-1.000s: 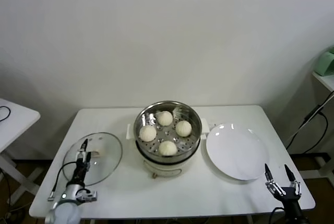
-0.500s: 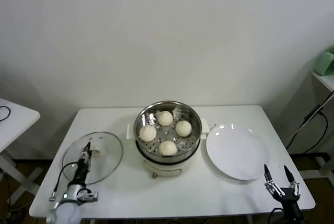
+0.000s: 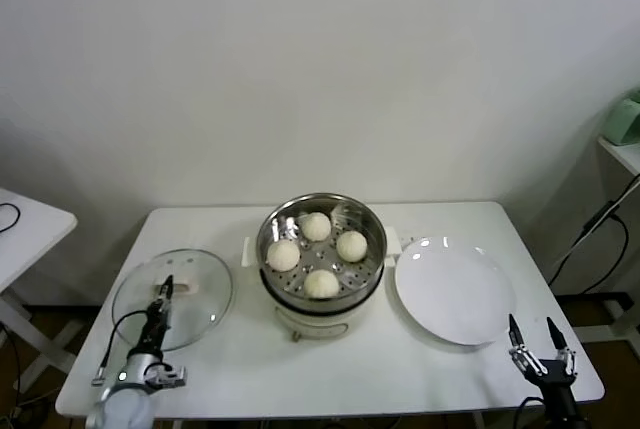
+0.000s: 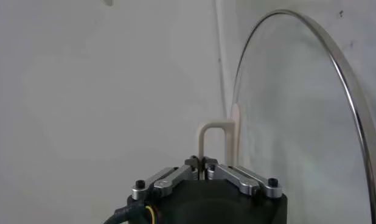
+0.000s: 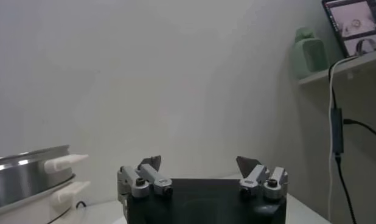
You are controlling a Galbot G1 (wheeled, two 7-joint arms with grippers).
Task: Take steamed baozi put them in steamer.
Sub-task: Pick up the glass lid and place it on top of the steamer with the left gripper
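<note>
Head camera looks down from above on the whole bench (image 3: 330,369). Left wrist camera sits low, tight against the glass lid (image 4: 309,115), also seen from the head. Right wrist camera faces the wall, catching the steamer (image 5: 27,173) edge-on.

No legible text, no labels, no brands (distant screen (image 5: 357,18) content unreadable)

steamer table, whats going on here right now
All four off-white steamed baozi already sit in the shiny steel steamer basket on its cream pot base. The flat white plate beside it is bare. The left gripper has shut on the cream handle of the round glass lid, near the table's left end. The right gripper waits open at the table's front right corner.
</note>
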